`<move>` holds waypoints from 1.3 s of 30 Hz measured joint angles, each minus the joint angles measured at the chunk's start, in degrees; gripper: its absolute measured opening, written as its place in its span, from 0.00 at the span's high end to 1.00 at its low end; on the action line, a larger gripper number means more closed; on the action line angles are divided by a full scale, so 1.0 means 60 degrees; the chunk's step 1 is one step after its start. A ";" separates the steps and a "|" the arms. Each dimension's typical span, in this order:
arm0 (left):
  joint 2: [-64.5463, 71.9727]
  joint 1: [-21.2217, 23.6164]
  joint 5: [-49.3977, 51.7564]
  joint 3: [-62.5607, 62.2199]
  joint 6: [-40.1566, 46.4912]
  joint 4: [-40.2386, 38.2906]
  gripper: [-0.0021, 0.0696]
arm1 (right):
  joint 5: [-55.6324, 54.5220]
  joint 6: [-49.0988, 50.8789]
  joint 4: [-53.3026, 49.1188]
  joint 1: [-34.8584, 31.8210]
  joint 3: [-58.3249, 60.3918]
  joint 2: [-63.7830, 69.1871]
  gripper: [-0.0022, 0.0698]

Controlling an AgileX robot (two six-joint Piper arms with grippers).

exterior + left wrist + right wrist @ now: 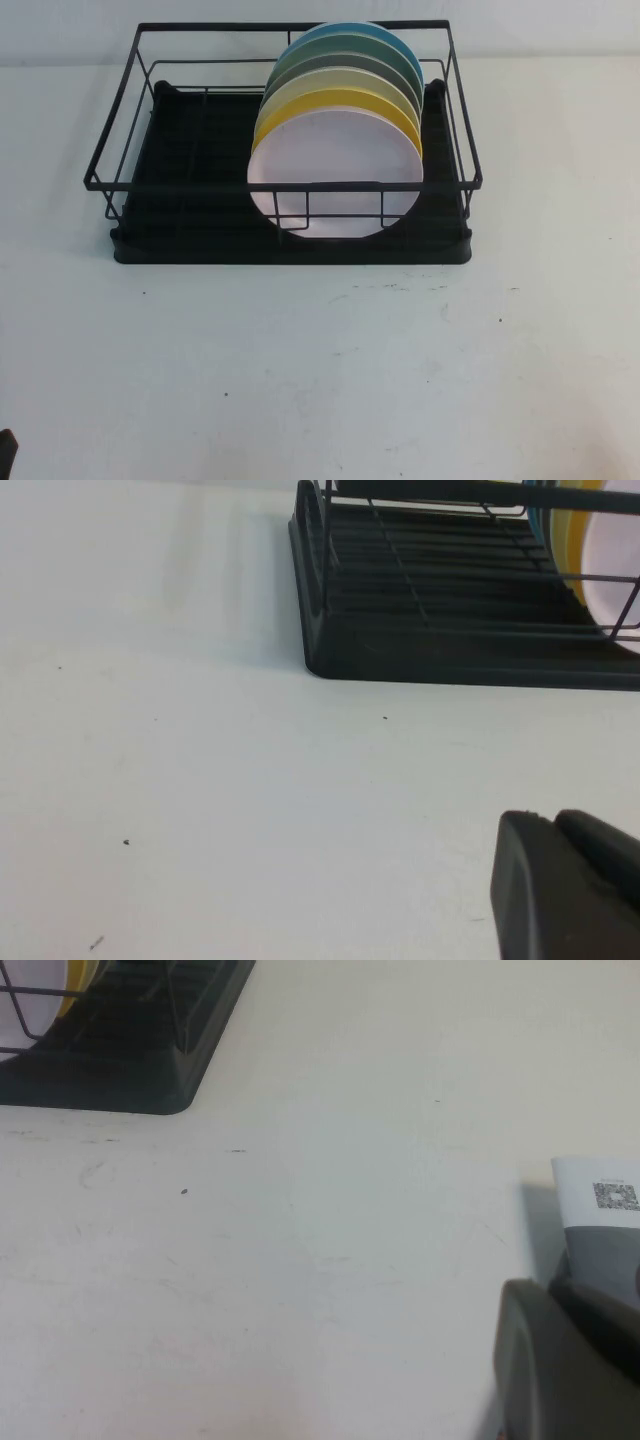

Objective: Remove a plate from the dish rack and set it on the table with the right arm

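The pale pink plate stands upright at the front of a row of plates in the black wire dish rack, at the back of the white table. The plate also shows in the left wrist view and the right wrist view. My right gripper is shut and empty, low over the table, well in front of the rack's right corner; it is outside the high view. My left gripper is shut and empty, low over the table off the rack's left front corner.
Behind the pink plate stand a yellow plate, then pale green, grey-green and blue plates. The rack's left half holds nothing. A white label with a QR code lies by the right gripper. A dark sliver of the left arm shows at the front left.
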 joint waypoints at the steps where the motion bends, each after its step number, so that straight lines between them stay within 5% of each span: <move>1: 0.0000 0.0000 0.0000 0.0000 0.0000 0.0000 0.97 | 0.0000 0.0000 0.0000 0.0000 0.0000 0.0000 1.00; 39: 0.0000 0.0000 0.0000 0.0000 0.0000 0.0000 0.97 | -0.0038 0.0000 0.0227 0.0000 0.0000 0.0000 1.00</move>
